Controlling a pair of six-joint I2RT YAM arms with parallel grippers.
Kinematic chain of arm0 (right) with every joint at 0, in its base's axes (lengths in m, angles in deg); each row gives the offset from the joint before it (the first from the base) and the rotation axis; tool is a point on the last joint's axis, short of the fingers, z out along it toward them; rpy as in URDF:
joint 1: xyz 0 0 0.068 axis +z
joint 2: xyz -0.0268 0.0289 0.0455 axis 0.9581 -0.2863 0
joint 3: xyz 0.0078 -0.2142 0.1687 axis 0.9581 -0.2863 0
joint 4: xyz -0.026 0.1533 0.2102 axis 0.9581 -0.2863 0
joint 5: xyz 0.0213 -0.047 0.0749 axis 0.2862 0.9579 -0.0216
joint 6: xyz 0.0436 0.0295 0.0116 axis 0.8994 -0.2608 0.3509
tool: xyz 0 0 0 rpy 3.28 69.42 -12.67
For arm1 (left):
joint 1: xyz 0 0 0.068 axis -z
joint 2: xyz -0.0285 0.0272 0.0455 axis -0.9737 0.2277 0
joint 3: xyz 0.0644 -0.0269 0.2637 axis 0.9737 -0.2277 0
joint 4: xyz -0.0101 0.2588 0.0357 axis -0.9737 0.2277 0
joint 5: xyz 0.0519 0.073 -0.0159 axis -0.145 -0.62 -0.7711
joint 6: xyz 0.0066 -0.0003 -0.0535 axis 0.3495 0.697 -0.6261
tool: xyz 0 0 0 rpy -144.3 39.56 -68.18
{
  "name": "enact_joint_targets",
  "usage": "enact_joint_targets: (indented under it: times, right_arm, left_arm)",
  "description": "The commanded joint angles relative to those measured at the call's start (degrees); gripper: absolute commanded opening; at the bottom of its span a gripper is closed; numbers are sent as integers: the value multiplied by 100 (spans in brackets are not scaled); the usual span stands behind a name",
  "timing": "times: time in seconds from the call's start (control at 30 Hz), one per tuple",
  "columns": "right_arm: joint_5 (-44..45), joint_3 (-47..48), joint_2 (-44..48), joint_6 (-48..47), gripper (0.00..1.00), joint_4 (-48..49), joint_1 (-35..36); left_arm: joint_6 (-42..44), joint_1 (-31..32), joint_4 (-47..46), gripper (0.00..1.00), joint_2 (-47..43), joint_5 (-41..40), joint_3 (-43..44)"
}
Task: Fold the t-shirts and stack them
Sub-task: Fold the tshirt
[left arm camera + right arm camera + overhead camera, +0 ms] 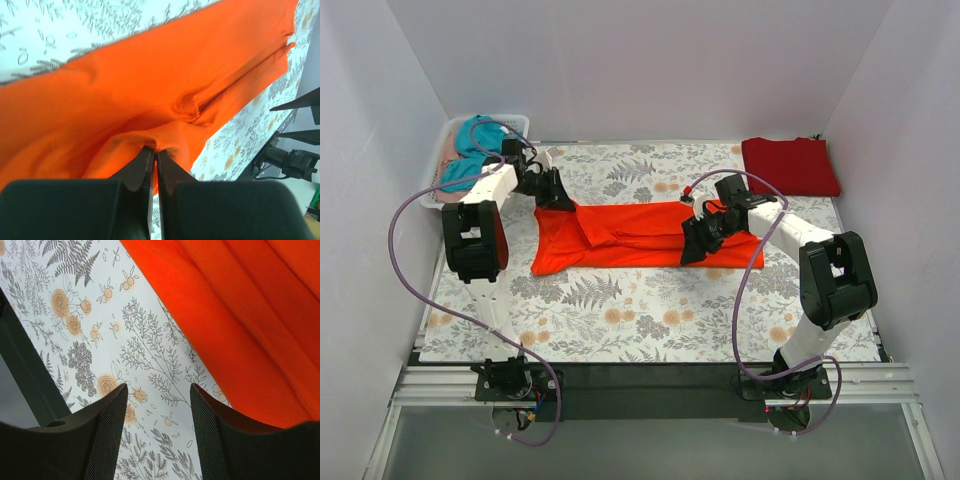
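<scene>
The bright orange-red t-shirt (pixel 640 235) lies folded into a long band across the middle of the flowered table cover. My left gripper (pixel 556 196) is at its left end, shut on a pinched fold of the cloth's edge (pixel 156 149); the orange-red t-shirt (pixel 150 85) fills that wrist view. My right gripper (pixel 696 246) hovers at the band's near edge, right of middle. It stands open (pixel 158 390) with only flowered cover between its fingers, and the orange-red t-shirt (pixel 240 305) lies just beside its right finger. The darker crimson t-shirt (pixel 790 166) rests folded at the back right.
A white basket (pixel 517 122) at the back left corner holds a teal garment (pixel 472 140) and a pale pink one (pixel 444 160). White walls enclose the table on three sides. The metal rail with the arm bases (pixel 650 385) runs along the near edge.
</scene>
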Motion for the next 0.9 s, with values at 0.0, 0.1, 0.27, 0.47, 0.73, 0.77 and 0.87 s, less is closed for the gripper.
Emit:
enact_joint_targets:
  times: [0.0, 0.1, 0.27, 0.47, 0.73, 0.77, 0.87]
  right_arm:
    - [43, -96, 200, -219, 60, -219, -47]
    - [43, -52, 191, -245, 60, -254, -73]
    - [8, 62, 103, -245, 60, -263, -82]
    - [-133, 290, -37, -228, 59, -263, -91]
    - [-248, 1036, -353, 18, 50, 245, 23]
    - [-213, 1116, -397, 62, 45, 342, 84]
    - [42, 1458, -591, 176, 43, 738, 365]
  left_arm:
    - [-147, 81, -116, 0, 8, 280, 386]
    - [-173, 125, -125, 0, 132, 227, 518]
    - [-129, 389, -108, 0, 158, 165, 475]
    - [-138, 538, -152, 0, 184, -28, 387]
    - [-235, 538, -108, 0, 457, -265, 685]
    - [-235, 538, -90, 0, 518, -265, 720]
    - [-235, 538, -20, 0, 615, -274, 826]
